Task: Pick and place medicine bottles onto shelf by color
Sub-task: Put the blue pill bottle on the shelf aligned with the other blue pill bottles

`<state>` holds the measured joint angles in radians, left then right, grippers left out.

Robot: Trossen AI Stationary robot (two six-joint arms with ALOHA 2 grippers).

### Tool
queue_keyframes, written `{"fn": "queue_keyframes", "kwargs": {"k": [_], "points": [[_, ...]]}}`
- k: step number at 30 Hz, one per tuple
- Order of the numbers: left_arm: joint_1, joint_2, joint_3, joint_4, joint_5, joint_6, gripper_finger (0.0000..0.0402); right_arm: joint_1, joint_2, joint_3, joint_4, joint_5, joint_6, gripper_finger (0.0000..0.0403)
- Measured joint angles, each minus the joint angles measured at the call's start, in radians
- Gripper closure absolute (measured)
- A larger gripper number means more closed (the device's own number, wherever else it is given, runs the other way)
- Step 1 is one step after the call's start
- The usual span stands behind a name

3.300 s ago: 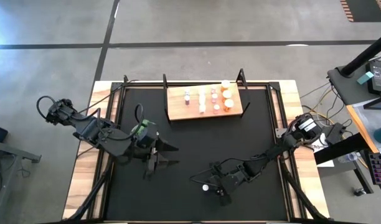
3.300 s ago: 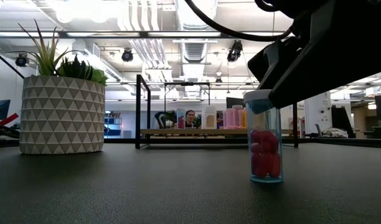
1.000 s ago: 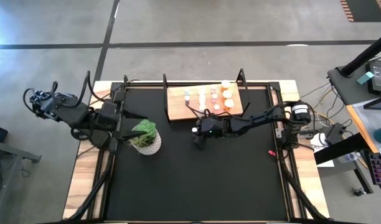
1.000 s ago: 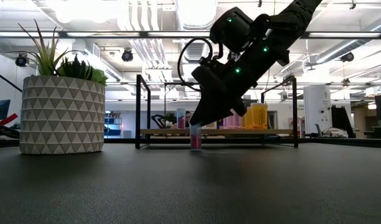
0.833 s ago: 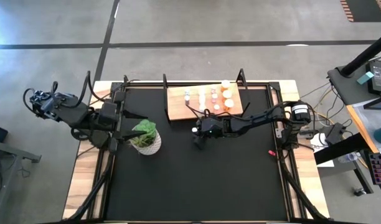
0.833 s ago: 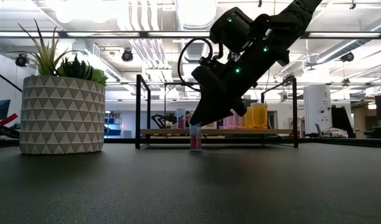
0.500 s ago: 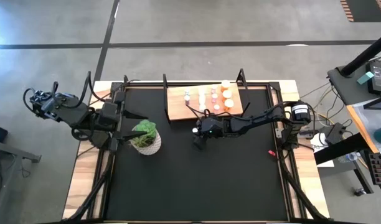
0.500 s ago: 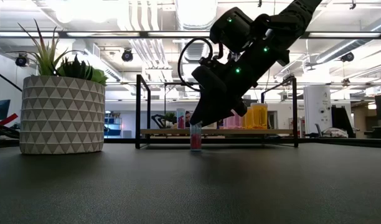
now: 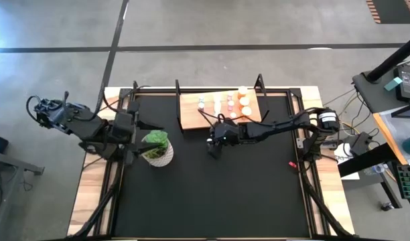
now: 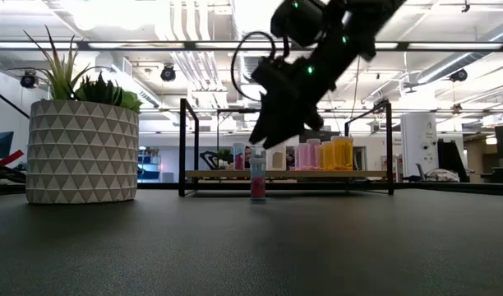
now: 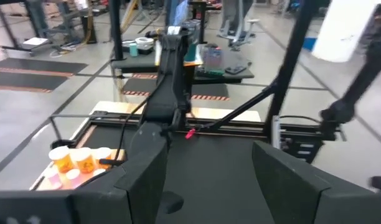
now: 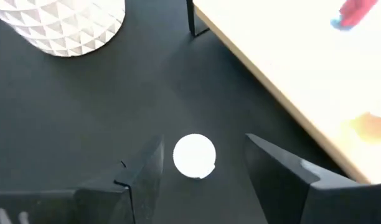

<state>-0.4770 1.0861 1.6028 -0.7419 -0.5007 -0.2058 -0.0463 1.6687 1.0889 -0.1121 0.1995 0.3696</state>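
Note:
A blue medicine bottle (image 10: 257, 178) with a white cap (image 12: 194, 155) stands upright on the black table, just in front of the shelf (image 9: 220, 110). My right gripper (image 10: 265, 141) hovers above it, open, a finger on either side of the cap without touching. On the shelf stand several more bottles, pink (image 10: 304, 155) and orange (image 10: 342, 154). My left gripper (image 11: 206, 180) waits open at the table's left, beside the potted plant (image 9: 156, 147).
The plant in its white patterned pot (image 10: 81, 150) stands left of the middle. The shelf's black end frames (image 10: 186, 146) rise at the far side. A small red thing (image 9: 291, 163) lies near the table's right edge. Bare black tabletop (image 9: 212, 194) fills the near half.
My right gripper has opened, let go of the blue bottle and risen straight up off it. The bottle has stayed upright on the table in front of the shelf.

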Motion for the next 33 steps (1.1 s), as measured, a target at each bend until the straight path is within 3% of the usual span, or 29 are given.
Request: {"fn": "queue_keyframes", "kwargs": {"k": [9,13,20,27,33], "points": [[0.038,0.093,0.000,-0.004,-0.137,-0.069,0.0182,0.003,-0.104,0.133,-0.192,0.002,-0.214,0.0191],[0.101,0.140,0.000,-0.010,-0.134,-0.137,0.0182,0.002,-0.207,0.134,-0.262,0.002,-0.257,0.0191],[0.230,0.254,0.000,-0.009,0.038,-0.156,0.0182,0.009,-0.379,0.108,-0.346,0.004,-0.191,0.0191],[0.381,0.415,0.000,-0.007,0.133,-0.234,0.0182,0.021,-0.471,0.022,-0.357,0.003,-0.113,0.0191],[0.423,0.581,0.000,-0.008,0.242,-0.303,0.0182,0.047,-0.528,-0.075,-0.357,0.002,-0.105,0.0191]]}}
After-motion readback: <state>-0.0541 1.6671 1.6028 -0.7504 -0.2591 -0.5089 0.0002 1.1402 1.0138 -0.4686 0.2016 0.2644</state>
